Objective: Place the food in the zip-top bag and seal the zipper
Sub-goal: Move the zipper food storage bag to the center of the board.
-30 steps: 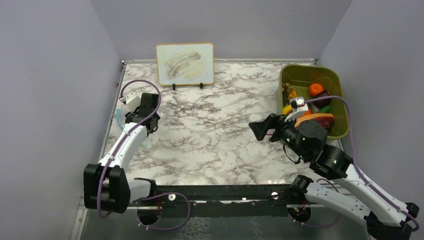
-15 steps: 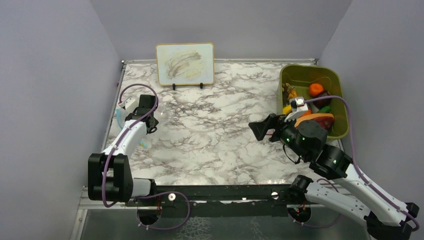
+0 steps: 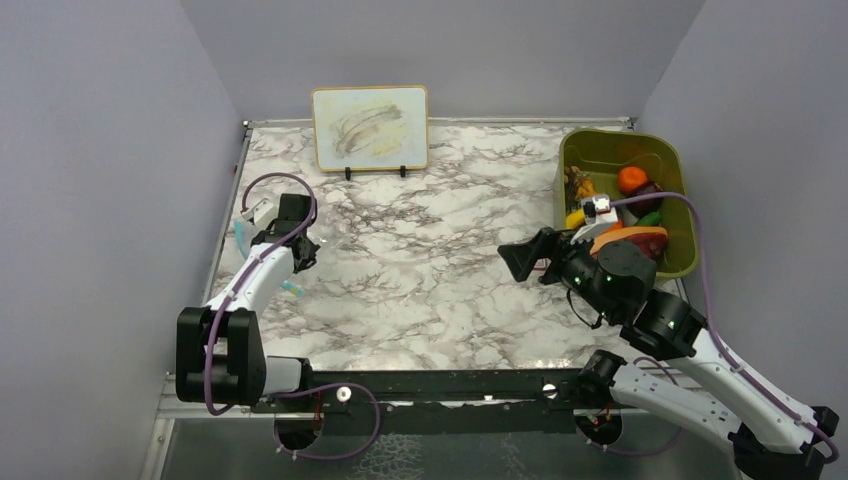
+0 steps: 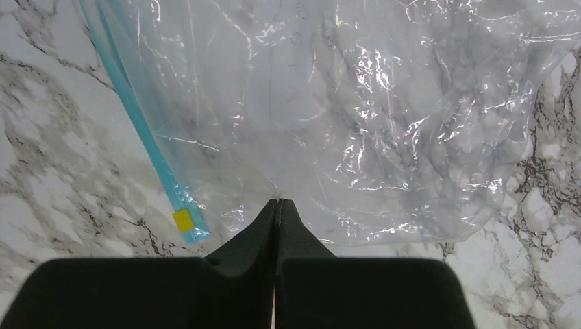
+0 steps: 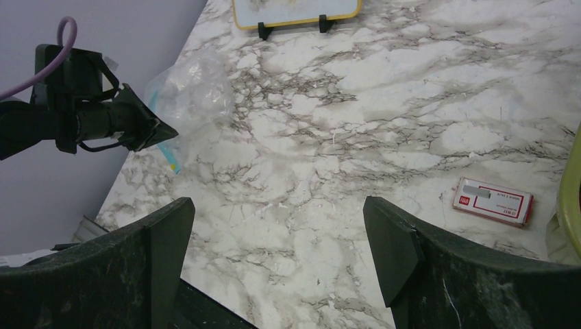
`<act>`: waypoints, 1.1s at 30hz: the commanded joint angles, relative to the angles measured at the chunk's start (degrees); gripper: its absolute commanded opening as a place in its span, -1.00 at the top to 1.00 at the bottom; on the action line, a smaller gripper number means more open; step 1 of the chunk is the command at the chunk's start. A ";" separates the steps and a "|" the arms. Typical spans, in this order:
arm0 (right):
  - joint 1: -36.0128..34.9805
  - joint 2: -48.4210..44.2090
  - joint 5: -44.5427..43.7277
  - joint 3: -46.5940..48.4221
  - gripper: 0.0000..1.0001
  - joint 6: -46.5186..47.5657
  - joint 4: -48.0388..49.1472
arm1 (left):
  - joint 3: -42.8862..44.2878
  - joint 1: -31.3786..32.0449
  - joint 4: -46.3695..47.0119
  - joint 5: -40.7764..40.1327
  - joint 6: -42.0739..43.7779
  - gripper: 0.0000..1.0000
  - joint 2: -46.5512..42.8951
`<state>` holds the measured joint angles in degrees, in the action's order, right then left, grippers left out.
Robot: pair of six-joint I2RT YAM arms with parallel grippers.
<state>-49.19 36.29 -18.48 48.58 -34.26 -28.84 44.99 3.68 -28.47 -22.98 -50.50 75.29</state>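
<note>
Marble table (image 3: 430,250): our left gripper (image 4: 277,203) pinches the zip-top bag (image 4: 356,123) at left; food (image 3: 632,181) lies far right, nearer our spread right gripper (image 5: 277,205).

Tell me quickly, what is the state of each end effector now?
Left end effector: closed, pinching the edge of the zip-top bag.
Right end effector: open, holding nothing.
</note>
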 commanded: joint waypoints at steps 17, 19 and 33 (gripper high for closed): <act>-0.38 3.86 8.27 2.06 -0.81 -0.28 -0.61 | -3.24 3.04 5.95 25.60 4.06 1.00 -13.14; -0.37 5.62 9.71 2.73 -0.77 -0.20 -0.97 | -3.19 4.08 7.40 28.25 3.83 1.00 -13.64; -0.34 9.98 16.41 3.58 -0.45 -2.23 0.12 | -3.15 22.25 18.01 29.19 -4.59 1.00 -9.30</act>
<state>-49.19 46.72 -4.56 50.63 -35.40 -29.93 41.43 22.02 -17.30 4.82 -51.31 64.36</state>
